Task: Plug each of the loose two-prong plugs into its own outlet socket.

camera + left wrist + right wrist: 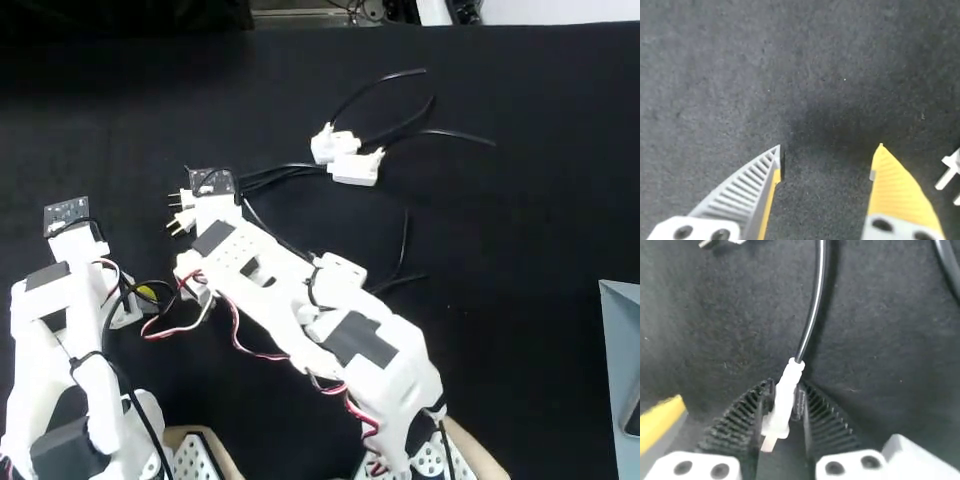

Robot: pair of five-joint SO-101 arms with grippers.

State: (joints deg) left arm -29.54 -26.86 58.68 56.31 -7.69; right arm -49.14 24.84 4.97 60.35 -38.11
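A black tabletop (520, 300) with two white robot arms. The right gripper (785, 385) is clamped on a white two-prong plug (780, 410) with a black cable (812, 315). It holds the plug over the left half of the tabletop, well apart from the white outlet sockets (352, 168), which lie touching each other nearer the far edge. The left gripper (830, 147) hangs over bare cloth near the left edge, jaws apart and empty. This plug appears picked up but not yet inserted. I cannot tell whether any socket is already filled.
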